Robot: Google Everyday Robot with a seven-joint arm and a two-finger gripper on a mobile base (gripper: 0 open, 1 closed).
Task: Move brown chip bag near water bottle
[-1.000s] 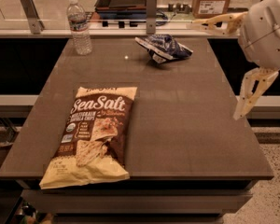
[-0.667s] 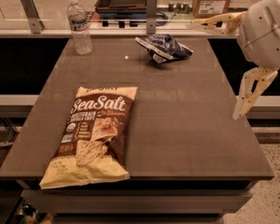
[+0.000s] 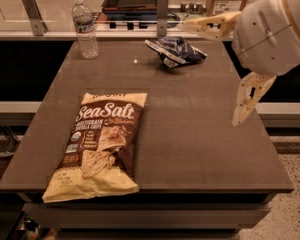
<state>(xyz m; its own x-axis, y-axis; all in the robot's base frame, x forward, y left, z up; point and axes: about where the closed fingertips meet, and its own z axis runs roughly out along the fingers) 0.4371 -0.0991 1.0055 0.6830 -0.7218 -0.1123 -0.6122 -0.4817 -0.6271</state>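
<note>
Hovering at right — end effector [image 3: 210, 75], spread wide, near blue snack bag [image 3: 176, 52].

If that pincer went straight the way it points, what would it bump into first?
Probably the tabletop; the open pincer, above the table's right side, points mostly down toward it. Depth unclear.

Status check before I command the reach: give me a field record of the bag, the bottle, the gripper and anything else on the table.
brown chip bag: lying flat, near-left part of table, untouched
water bottle: upright, far-left corner, well apart from the bag
blue-and-white snack bag: far middle, crumpled
gripper: right side, raised above the table, fingers open, holding nothing
task state: bag not yet near the bottle
</note>
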